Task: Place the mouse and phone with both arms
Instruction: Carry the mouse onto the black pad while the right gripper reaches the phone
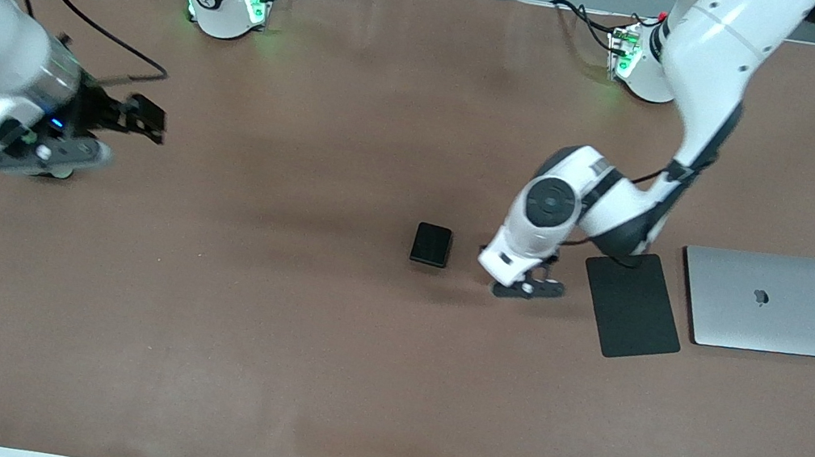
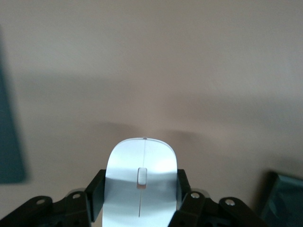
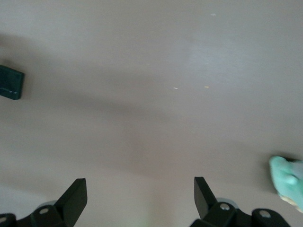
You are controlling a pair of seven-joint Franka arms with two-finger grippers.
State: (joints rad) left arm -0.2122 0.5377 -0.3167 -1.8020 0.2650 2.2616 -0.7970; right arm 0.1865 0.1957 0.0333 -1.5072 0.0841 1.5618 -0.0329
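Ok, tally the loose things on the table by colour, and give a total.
Black: 2, phone and mouse pad
White: 1, mouse, gripped by the left gripper
Silver: 1, laptop
Green: 1, plush toy
Total: 5

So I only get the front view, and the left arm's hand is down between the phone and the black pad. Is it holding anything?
Observer: Yes. The left wrist view shows the left gripper shut on the white mouse.
Operator: Is the mouse gripped by its sides?
Observer: Yes, one finger sits on each long side.
Operator: And the right gripper, does it hold something?
Observer: No. The right gripper is open over bare table, with the phone off to one side.
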